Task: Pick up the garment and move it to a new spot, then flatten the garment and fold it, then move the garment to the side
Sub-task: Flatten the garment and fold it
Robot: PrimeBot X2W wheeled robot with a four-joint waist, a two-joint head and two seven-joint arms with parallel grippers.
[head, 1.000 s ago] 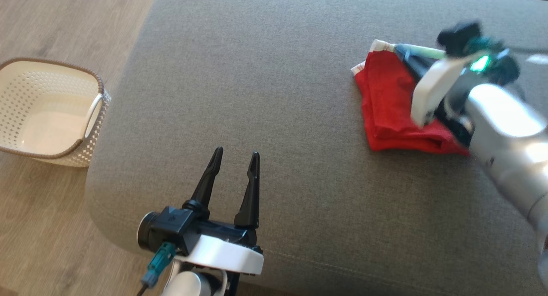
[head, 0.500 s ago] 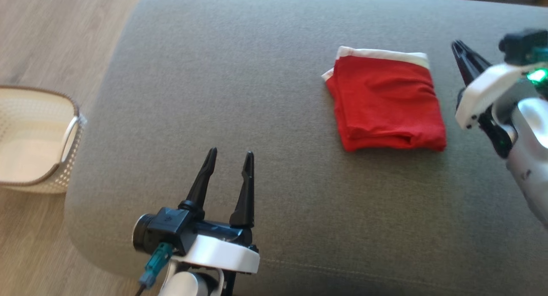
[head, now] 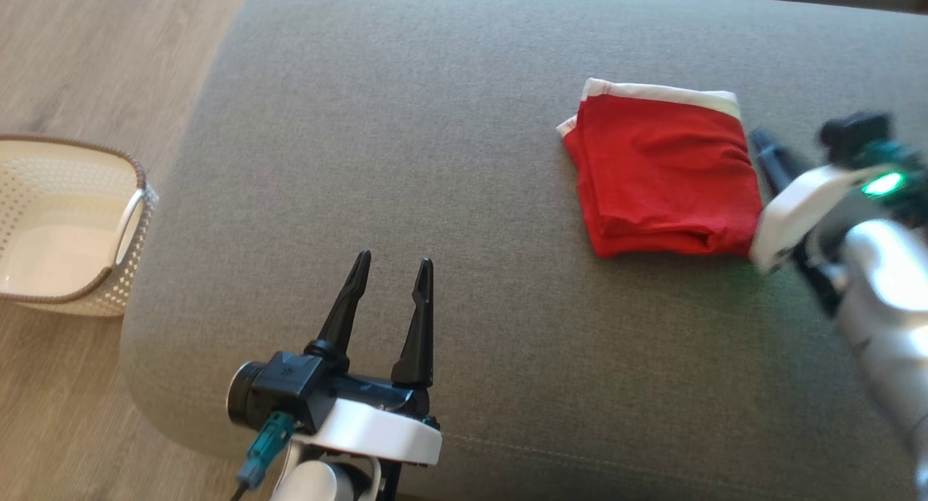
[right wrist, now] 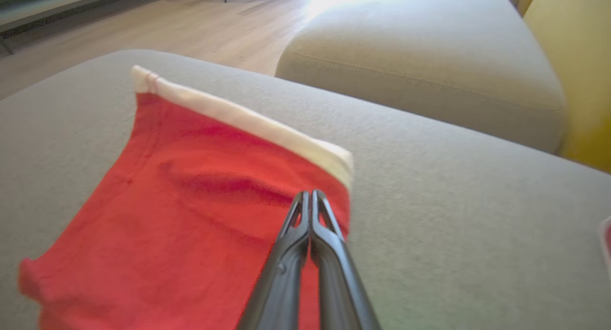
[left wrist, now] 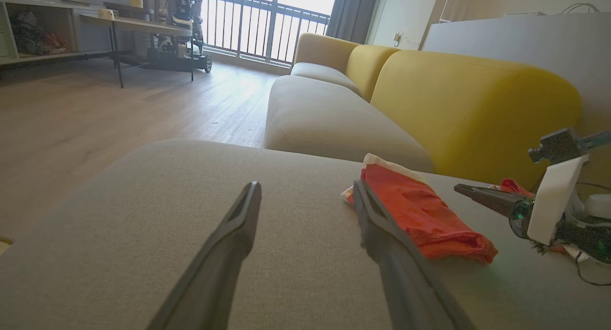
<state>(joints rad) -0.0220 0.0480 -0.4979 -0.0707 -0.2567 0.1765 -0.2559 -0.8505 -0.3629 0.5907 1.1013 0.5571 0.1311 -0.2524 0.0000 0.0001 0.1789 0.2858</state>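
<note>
Right end effector (head: 761, 140): fingers pressed together and gripping nothing. It is over the grey cushion (head: 435, 124), with its tips just beside the right edge of the garment (head: 663, 175), near the white waistband. Whether it touches the cloth cannot be told.
Left end effector (head: 391, 258): fingers spread wide and empty, over the cushion's near edge, well apart from the garment.
Garment: red, lying on the cushion's far right part as a compact rectangle. The layered edges are on the near side and the waistband on the far side.
Basket (head: 109, 298): on the floor off the cushion's left edge.
Done, by the look of it: the pick-up, flattening and folding, since the cloth lies in neat stacked layers and neither end effector holds it.
Left, by the look of it: perhaps only the move to the side. The garment already sits toward the cushion's right, so that step may be finished too; the views do not settle it.
</note>
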